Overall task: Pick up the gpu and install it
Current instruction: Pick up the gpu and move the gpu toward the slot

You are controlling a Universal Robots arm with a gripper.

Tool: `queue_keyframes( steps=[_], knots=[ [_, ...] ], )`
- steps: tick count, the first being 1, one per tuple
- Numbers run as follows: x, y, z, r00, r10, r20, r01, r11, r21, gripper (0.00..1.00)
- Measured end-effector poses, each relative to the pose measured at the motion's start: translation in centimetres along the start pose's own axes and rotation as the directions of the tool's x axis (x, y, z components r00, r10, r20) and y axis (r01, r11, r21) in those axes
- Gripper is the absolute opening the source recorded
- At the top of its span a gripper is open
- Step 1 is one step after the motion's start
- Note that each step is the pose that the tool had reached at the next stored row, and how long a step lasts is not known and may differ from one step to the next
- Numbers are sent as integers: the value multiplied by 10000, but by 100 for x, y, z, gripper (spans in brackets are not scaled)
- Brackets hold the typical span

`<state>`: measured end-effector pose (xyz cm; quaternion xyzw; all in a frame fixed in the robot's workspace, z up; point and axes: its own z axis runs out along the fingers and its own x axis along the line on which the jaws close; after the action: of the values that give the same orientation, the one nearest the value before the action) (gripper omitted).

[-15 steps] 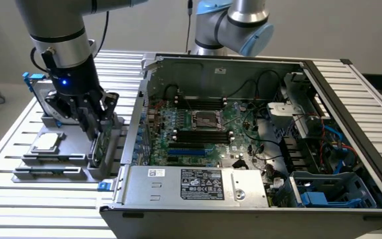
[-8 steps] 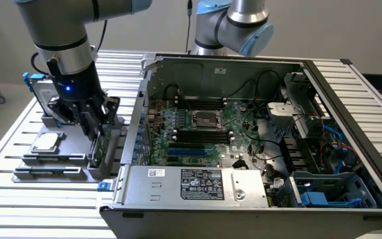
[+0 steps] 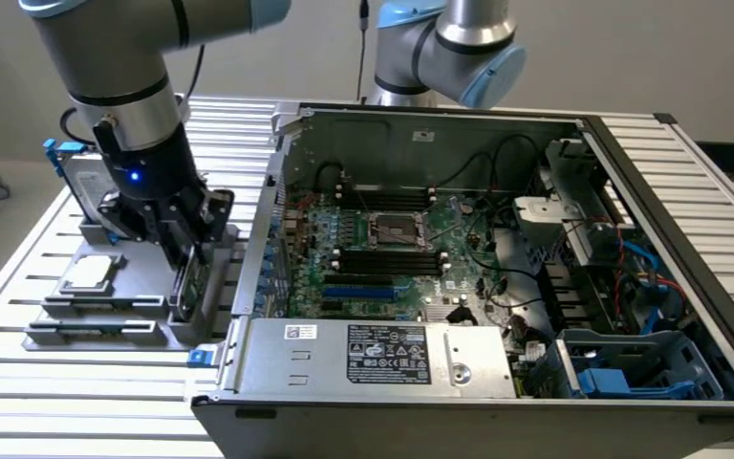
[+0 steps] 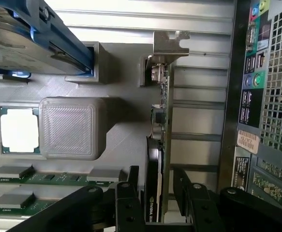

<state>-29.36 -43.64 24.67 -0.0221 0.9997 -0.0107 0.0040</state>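
Wrist view: your gripper [image 4: 155,178] hangs spread, a finger on each side of the gpu [image 4: 159,121], which stands on edge in the grey holder [image 4: 119,128], just beside the computer case [image 4: 271,96].

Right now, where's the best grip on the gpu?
Pinch the gpu across its thickness, flat face to flat face, away from the bracket. Come from above: it stands on edge in its holder, top edge free, and the open gripper straddles it.

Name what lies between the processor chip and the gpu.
A raised grey ribbed block of the holder, seen in the wrist view, between chip and gpu.
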Motion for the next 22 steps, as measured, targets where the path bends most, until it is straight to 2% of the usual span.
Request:
queue_keyframes(
  steps=[4, 8, 13, 22],
  knots=[
    [2, 1, 20, 10000, 2, 25, -2, 10000, -19, 42],
    [1, 3, 28, 10000, 14, 37, -14, 9999, -113, 42],
    [7, 3, 32, 10000, 16, 36, -15, 9999, -118, 42],
    [24, 57, 60, 10000, 18, 59, -17, 9999, -111, 42]
  ],
)
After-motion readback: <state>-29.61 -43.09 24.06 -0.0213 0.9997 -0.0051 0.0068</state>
